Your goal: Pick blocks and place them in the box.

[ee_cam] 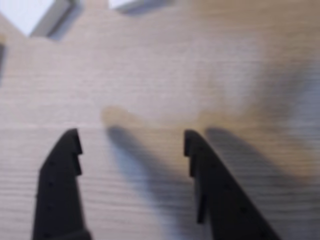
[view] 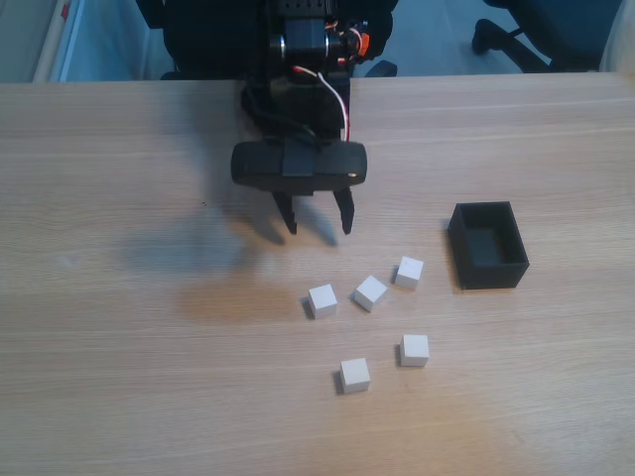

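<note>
Several small white blocks lie loose on the wooden table in the fixed view: one at the left [view: 321, 299], one beside it [view: 370, 293], one nearer the box [view: 408, 272], and two closer to the front [view: 354, 375] [view: 415, 349]. The black open-topped box [view: 487, 244] stands empty to their right. My black gripper [view: 317, 227] hangs open just behind the blocks, nothing between its fingers. In the wrist view the gripper [ee_cam: 132, 139] stands open over bare wood, with two block corners [ee_cam: 30, 15] [ee_cam: 122, 4] at the top edge.
The table's far edge runs behind the arm [view: 298, 79], with a black office chair base [view: 516, 40] on the floor beyond. Bare wood spreads to the left and front of the blocks.
</note>
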